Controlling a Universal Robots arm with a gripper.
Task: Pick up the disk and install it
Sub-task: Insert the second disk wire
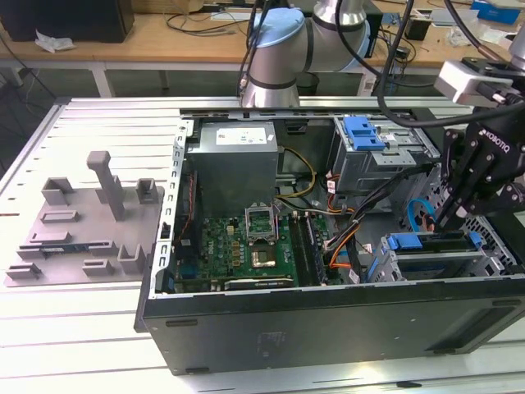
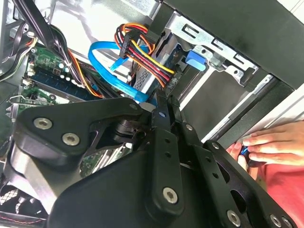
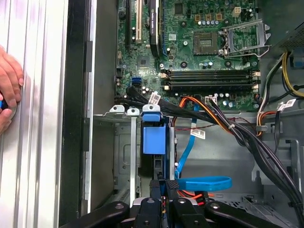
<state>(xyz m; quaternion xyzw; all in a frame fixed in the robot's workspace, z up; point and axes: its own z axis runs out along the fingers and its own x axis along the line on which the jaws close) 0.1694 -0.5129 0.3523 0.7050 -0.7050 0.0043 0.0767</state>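
fixture tray [image 1: 82, 222]: a thin circuit board, no drive on it | open PC case [image 1: 328, 312]: I judge the disk [image 1: 426, 244] already seated in the lower cage, blue bracket showing | gripper [image 1: 447, 215]: fingertips pressed together just above the disk, holding nothing I can see | hand [image 2: 270, 145]: beside the case.

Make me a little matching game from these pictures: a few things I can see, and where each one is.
Things:
1. gripper
2. grey fixture tray
3. person's hand
4. processor socket

Places:
A. on the green motherboard
B. on the ribbed table, beside the computer case
C. over the drive bay with the blue bracket
D. outside the case, at the exterior view's left

Pairs: 1-C, 2-D, 3-B, 4-A
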